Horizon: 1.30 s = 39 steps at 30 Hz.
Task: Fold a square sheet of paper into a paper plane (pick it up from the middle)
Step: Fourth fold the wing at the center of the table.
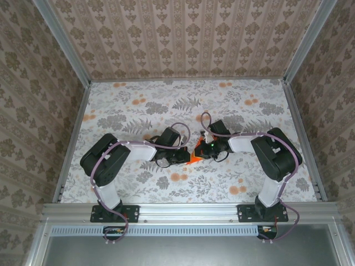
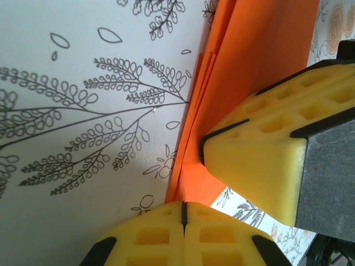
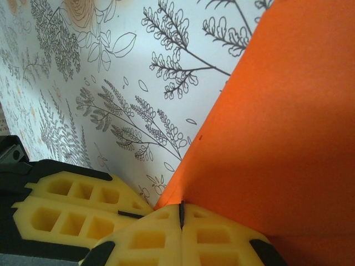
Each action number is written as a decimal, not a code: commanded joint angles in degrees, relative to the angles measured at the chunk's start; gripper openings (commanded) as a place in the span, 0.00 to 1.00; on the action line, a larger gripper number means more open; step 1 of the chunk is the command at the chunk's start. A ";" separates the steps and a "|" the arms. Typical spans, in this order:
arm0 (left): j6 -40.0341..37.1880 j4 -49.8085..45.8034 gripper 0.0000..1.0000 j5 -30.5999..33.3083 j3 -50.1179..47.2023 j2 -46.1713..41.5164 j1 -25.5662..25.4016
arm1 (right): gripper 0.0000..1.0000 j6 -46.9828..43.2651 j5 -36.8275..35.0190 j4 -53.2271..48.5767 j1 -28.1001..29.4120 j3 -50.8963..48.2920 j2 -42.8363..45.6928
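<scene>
The square sheet of paper (image 1: 194, 157), vivid orange and folded into layers, sits at the middle of the table between my two grippers. My left gripper (image 1: 186, 155) is shut, and the paper's (image 2: 244, 61) narrow end runs down into the seam of its yellow fingers (image 2: 150, 235) at the left gripper's (image 2: 183, 213) tips. My right gripper (image 1: 201, 152) is shut too. A corner of the orange paper (image 3: 283, 127) meets the seam at the right gripper's (image 3: 181, 213) tips. Each wrist view also catches the other gripper's fingers, tip to tip over the paper.
The floral tablecloth (image 1: 138, 111) covers the table, with patterned walls on three sides and a metal rail (image 1: 188, 209) along the near edge. Both arms reach inward and almost touch at the centre.
</scene>
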<state>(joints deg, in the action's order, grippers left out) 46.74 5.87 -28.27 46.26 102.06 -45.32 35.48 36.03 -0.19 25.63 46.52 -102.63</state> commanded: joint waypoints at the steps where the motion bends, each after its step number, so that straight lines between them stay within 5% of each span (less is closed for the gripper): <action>1: 0.88 -7.14 0.00 3.60 -1.50 3.23 -0.05 | 0.00 -2.01 -1.82 -2.87 -2.50 0.93 -2.28; 15: 3.03 -6.22 0.00 3.03 -4.74 3.43 0.01 | 0.00 0.63 0.40 0.22 -16.05 4.07 -3.96; 23: 1.52 -6.66 0.00 2.52 -2.55 3.48 -0.05 | 0.01 1.24 3.35 3.86 -10.17 -1.26 6.82; 32: 1.34 -7.14 0.00 2.70 -1.97 3.50 0.03 | 0.01 4.20 3.35 6.69 -1.79 -1.20 0.56; 39: 1.29 -7.58 0.00 2.81 -1.96 3.50 -0.02 | 0.00 3.18 3.04 4.01 -2.08 0.45 -2.90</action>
<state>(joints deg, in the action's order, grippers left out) 49.28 7.68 -28.53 45.91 102.54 -45.28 39.35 39.53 5.61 23.99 45.89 -104.57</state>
